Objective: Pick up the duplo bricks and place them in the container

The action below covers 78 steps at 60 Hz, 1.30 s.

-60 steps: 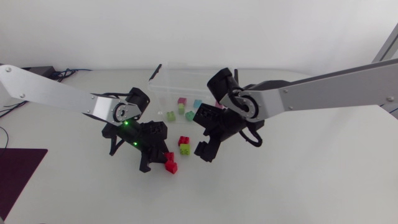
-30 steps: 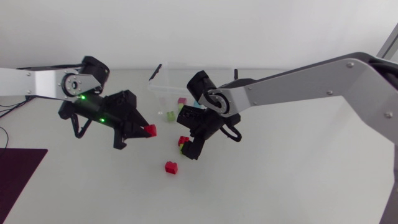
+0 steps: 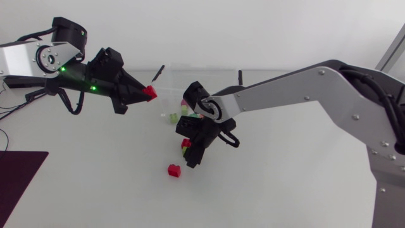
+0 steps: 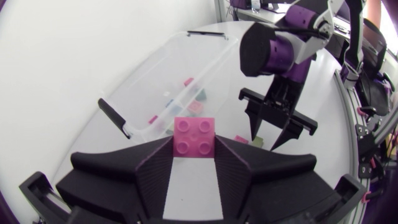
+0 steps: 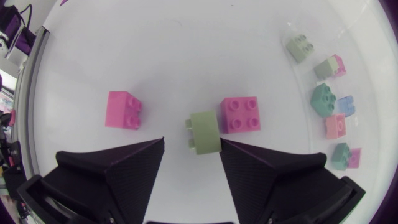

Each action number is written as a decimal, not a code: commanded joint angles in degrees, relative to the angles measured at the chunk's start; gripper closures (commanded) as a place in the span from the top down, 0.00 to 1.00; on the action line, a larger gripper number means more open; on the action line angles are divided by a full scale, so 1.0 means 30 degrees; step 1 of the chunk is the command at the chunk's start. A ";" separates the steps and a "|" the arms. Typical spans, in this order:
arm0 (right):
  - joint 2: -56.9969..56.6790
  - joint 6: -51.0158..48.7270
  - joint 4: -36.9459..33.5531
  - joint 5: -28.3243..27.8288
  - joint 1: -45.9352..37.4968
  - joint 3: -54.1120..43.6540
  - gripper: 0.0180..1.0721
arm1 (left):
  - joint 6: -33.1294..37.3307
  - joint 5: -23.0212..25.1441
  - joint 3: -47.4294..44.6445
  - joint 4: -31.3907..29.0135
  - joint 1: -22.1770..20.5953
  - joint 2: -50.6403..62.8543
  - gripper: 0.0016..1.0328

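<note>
In left hand (image 4: 193, 148), red brick (image 4: 194, 135), studs facing palmward

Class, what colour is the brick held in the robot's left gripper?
Red; the brick in the left gripper shows best in the head view.

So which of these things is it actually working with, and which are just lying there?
Part of the job:
- held red brick in the left gripper
- green brick and neighbouring red brick by the open right gripper
- loose red brick on the table
- clear container, sorted bricks inside

Just lying about:
- dark mat at the table's edge
</note>
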 commanded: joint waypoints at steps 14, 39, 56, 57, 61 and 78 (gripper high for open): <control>0.0083 -0.0022 0.0083 0.0149 0.0153 -0.0219 0.32 | -0.5907 -0.0721 0.1613 0.5616 -0.0766 0.0795 0.16; -0.5718 0.0183 -0.0913 0.0295 -0.1370 -0.2094 0.32 | -0.7870 -0.4764 0.6242 0.7608 -0.3227 0.6800 0.39; -0.7534 0.0153 -0.1762 0.0295 -0.3333 -0.0278 0.32 | -0.8602 -0.6053 0.5598 0.7549 -0.2963 0.6097 0.94; -0.7534 0.0153 -0.1762 0.0295 -0.3479 -0.0043 0.32 | -0.8602 -0.6053 0.5100 0.7549 -0.2905 0.5599 0.94; -0.7417 0.0329 -0.1762 0.0266 -0.3802 0.0748 0.32 | -0.8514 -0.6024 0.3518 0.7578 -0.2700 0.3841 0.95; -0.5894 0.1354 -0.0825 0.0178 -0.5091 0.3648 0.32 | -0.2215 -0.3622 -0.4392 0.3799 -0.2524 -0.3454 0.94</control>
